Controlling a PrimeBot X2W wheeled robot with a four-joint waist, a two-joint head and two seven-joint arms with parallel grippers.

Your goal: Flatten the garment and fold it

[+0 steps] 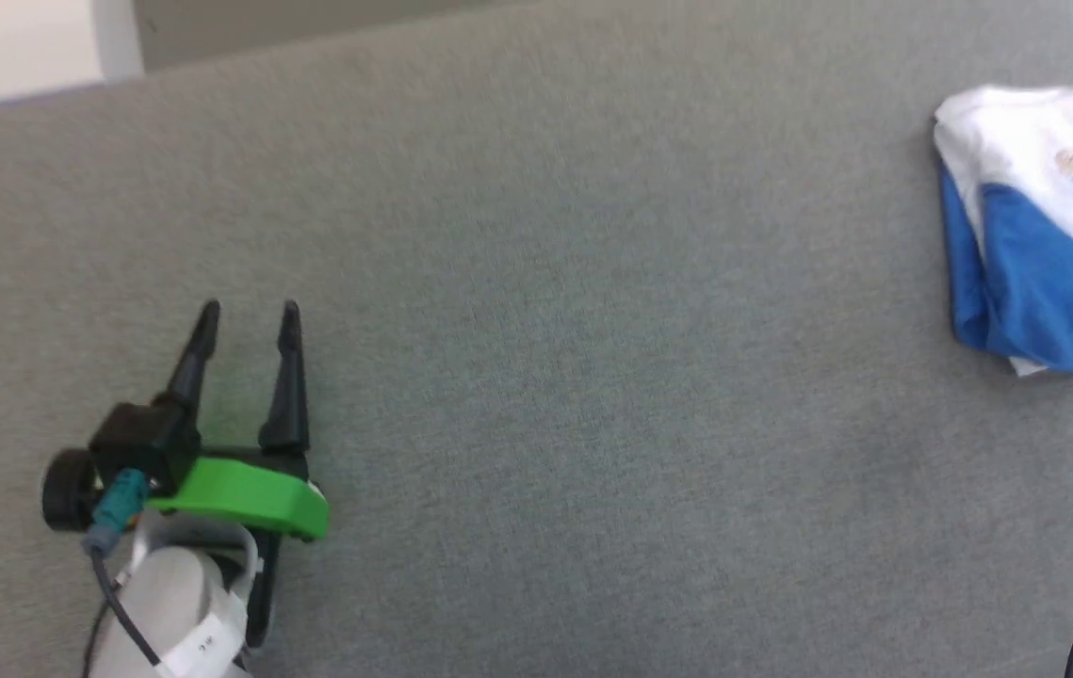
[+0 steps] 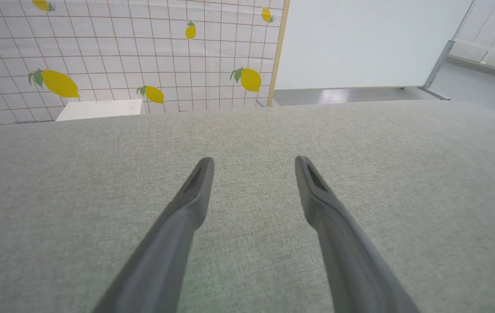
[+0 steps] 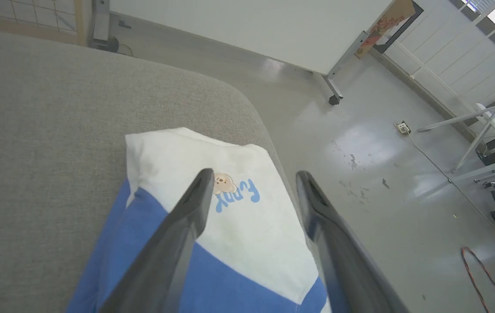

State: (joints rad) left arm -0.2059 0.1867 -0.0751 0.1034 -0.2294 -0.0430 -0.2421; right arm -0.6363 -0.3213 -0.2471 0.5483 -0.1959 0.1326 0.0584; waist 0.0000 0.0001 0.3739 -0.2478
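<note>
We see the folded shirt at the head view's right edge on the tabletop, right pincer wide over it, left pincer wide at lower left

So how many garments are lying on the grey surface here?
1: the folded garment, near the grey surface's far right corner, beneath the right gripper. The head view crops that side, so another could be hidden.

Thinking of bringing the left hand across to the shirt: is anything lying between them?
Nothing visible does. The grey surface runs uninterrupted from the left hand to the folded garment near its right edge. The right hand hangs open over the garment itself, at its far side rather than in that path.
</note>
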